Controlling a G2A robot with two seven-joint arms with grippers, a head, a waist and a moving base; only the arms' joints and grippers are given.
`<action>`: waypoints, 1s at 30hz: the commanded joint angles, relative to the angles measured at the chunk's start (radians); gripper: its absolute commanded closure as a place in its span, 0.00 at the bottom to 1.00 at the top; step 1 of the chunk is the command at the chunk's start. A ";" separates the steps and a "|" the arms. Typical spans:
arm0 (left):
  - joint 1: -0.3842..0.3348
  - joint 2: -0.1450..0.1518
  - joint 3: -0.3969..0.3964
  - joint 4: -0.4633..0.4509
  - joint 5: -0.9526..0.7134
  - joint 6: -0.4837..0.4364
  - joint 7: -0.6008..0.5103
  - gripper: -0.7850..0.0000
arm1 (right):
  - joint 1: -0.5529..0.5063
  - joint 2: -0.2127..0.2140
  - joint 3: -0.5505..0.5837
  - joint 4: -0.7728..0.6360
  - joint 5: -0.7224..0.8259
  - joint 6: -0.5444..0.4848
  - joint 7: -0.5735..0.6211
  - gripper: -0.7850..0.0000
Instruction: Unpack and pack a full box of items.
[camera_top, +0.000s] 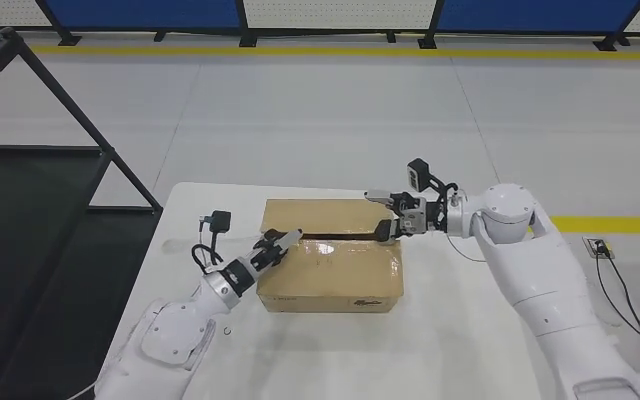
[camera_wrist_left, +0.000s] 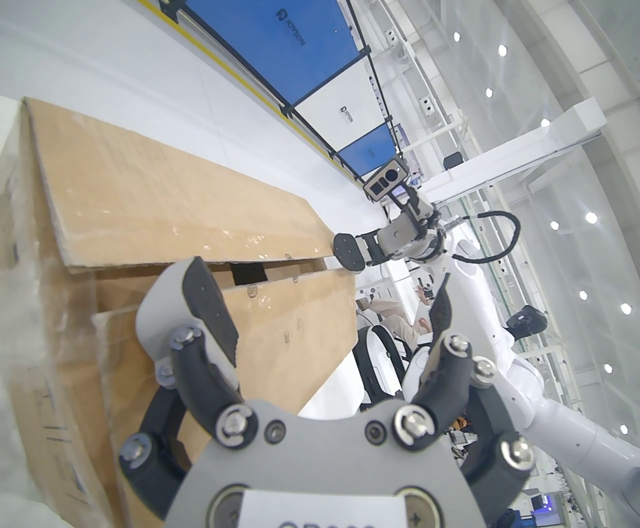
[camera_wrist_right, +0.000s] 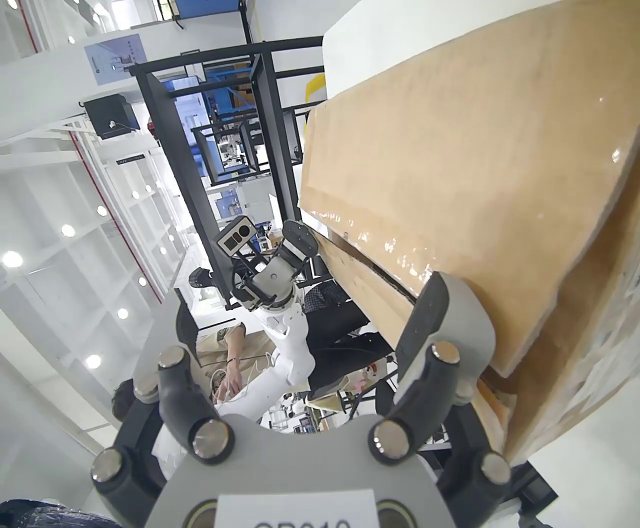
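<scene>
White table (camera_top: 450, 340) carries one cardboard box (camera_top: 330, 275), which sits near its middle with the long side across the robot's front. The box's two long top flaps are folded almost shut. The far flap (camera_top: 315, 213) is tilted up a little above the near flap (camera_top: 335, 258), and a narrow dark slit (camera_top: 330, 237) runs between them along the length of the box. Glossy clear tape (camera_wrist_left: 240, 240) shines along the flap edges.

At the box's right end, the right gripper (camera_top: 382, 215) is level with the box's top, its fingers spread wide and holding nothing. One pad (camera_wrist_left: 350, 252) lies against the end of the flaps where the slit comes out, and the other finger sits over the far flap's right corner.

At the box's left end, the left gripper (camera_top: 280, 243) hangs just over the near flap's corner, pointing along the box. Its fingers (camera_wrist_left: 207, 295) are also well apart and hold nothing.
</scene>
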 joint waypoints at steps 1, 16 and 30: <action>0.000 -0.002 0.002 -0.002 -0.011 -0.005 0.010 0.00 | -0.003 0.001 -0.004 0.000 -0.005 -0.008 -0.002 0.00; 0.235 0.016 -0.327 -0.068 -0.290 -0.101 0.154 0.00 | -0.092 0.020 0.046 0.009 0.050 -0.268 0.013 0.00; 0.300 0.019 -0.390 -0.065 -0.329 -0.084 0.165 0.00 | -0.122 0.022 0.055 -0.002 0.079 -0.332 0.000 0.00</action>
